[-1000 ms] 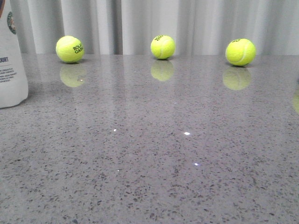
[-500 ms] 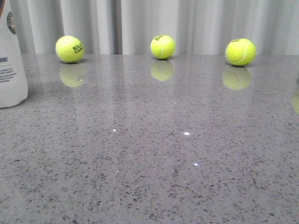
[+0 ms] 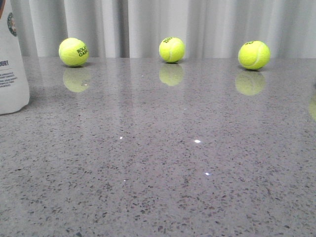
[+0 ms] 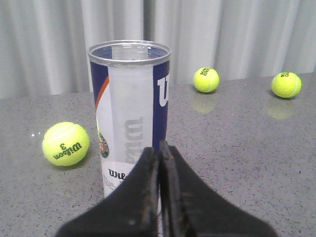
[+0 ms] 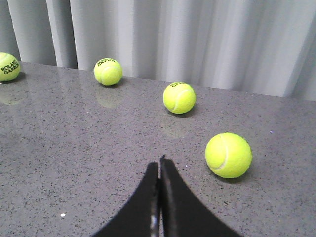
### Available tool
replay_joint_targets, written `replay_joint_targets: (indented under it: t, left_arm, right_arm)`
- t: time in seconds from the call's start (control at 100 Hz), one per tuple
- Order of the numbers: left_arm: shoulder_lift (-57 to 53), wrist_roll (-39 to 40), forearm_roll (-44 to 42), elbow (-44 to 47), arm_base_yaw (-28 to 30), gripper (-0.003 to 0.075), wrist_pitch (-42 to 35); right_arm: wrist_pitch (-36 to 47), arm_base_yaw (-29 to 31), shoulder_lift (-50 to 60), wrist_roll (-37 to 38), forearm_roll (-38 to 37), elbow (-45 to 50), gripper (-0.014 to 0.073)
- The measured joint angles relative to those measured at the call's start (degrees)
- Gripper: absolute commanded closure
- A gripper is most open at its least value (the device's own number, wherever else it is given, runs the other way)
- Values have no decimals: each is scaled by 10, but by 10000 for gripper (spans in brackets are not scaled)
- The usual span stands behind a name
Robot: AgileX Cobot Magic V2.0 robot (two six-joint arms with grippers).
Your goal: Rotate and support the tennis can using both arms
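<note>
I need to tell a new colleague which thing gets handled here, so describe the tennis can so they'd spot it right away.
On the grey speckled table, look to its left edge, nearer than the row of tennis balls by the curtain. The tennis can stands upright there, open at the top. It is the only tall tube: white and navy label, orange stripe, round emblem, unlike the yellow-green balls.

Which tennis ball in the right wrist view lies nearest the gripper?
The plain tennis ball, showing only a white seam, lies closest to the shut right gripper. The other three balls sit farther back toward the curtain, and each shows dark lettering.
</note>
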State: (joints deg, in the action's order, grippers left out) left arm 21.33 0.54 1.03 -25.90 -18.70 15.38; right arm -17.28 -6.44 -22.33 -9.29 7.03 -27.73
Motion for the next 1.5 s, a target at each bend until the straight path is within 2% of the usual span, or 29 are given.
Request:
replay_joint_targets:
  t: [0.35,0.53,0.77,0.98,1.12,1.18,1.31,1.5]
  left_arm:
    - [-2,0,-15,4,3,741,-17]
    - [-27,0,-25,35,58,741,-34]
    - [-114,0,-27,125,113,741,-40]
    - [-209,0,-28,210,116,741,-54]
    - [-216,0,-29,254,117,741,-70]
    - [-216,0,-30,257,119,741,-77]
    - [-216,0,-33,257,120,741,-143]
    - [-216,0,-37,257,123,741,-154]
  right_arm:
    - [0,0,0,0,0,0,664]
    - [0,0,0,0,0,0,664]
    - [0,0,0,0,0,0,664]
    - [0,0,0,0,0,0,664]
    - [0,0,0,0,0,0,664]
    - [0,0,0,0,0,0,664]
    - [0,0,0,0,0,0,664]
    - [0,0,0,0,0,0,664]
